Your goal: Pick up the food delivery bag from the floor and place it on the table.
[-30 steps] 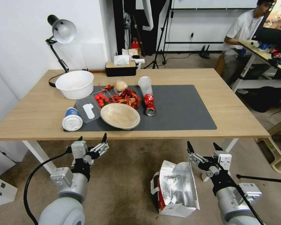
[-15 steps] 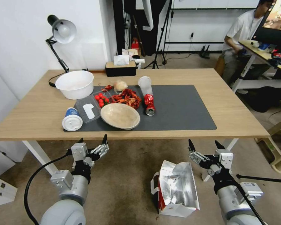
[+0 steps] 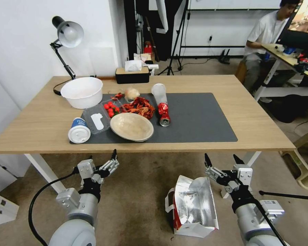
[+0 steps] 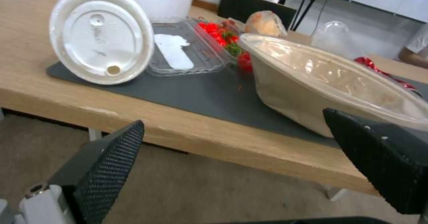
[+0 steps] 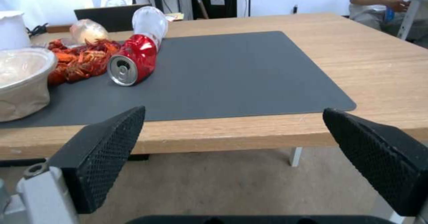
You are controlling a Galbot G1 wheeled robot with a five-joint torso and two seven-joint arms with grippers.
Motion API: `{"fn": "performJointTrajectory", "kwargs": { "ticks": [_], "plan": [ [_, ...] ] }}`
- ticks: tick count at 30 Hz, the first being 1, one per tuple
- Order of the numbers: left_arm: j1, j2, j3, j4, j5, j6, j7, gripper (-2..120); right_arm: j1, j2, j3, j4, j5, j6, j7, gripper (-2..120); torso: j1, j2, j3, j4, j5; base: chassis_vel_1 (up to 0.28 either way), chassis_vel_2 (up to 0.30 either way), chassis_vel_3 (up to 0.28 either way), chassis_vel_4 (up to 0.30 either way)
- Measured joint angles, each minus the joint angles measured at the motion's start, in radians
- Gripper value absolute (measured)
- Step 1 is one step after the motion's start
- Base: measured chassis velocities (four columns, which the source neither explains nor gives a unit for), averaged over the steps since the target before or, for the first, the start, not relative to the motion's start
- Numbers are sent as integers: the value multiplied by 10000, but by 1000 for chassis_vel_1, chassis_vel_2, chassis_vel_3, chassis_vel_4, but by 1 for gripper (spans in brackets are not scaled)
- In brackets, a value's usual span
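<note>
The food delivery bag (image 3: 193, 205) stands on the floor (image 3: 140, 191) in front of the table (image 3: 260, 119). It is white and red, and its open top shows the silver foil lining. My right gripper (image 3: 220, 159) hangs open just right of and above the bag's top edge, apart from it. In the right wrist view the right gripper (image 5: 234, 112) points at the table's front edge and the dark grey mat (image 5: 232, 73). My left gripper (image 3: 102, 156) is open below the table's front edge at the left, far from the bag. In its wrist view the left gripper (image 4: 232, 120) holds nothing.
The mat's left half holds a beige bowl (image 3: 131, 126), lidded paper cup (image 3: 79, 130), clear tray (image 3: 96, 119), tomatoes, crayfish (image 3: 138, 106), a red can (image 3: 164, 114) and a plastic cup. The mat's right half (image 3: 202, 118) is bare. A white table leg (image 3: 251, 158) stands near my right gripper.
The left gripper has sunk a little toward the floor. The right gripper has shifted only slightly beside the bag. The bag has not moved.
</note>
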Motion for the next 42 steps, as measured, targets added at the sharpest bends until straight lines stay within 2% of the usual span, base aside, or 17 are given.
{"fn": "performJointTrajectory", "kwargs": {
  "ticks": [16, 24, 31, 42],
  "plan": [
    [-74, 13, 9, -160, -263, 231, -162, 100, 28, 31, -81, -56, -3, 25, -35, 100, -188, -426, -236, 0, 0, 0, 0, 0, 0],
    [-61, 33, -12, -228, -265, 236, -169, 100, 25, 29, -77, -55, -17, 26, -46, 100, -392, -890, -494, 0, 0, 0, 0, 0, 0],
    [-42, 49, 16, -230, -203, 236, -162, 100, 13, 38, -82, -50, -32, 47, -50, 100, -651, -1485, -834, 0, 0, 0, 0, 0, 0],
    [-59, 55, 29, -221, -191, 236, -145, 100, 16, 23, -83, -51, -36, 47, -105, 100, -872, -1997, -1124, 0, 0, 0, 0, 0, 0]
  ]
}}
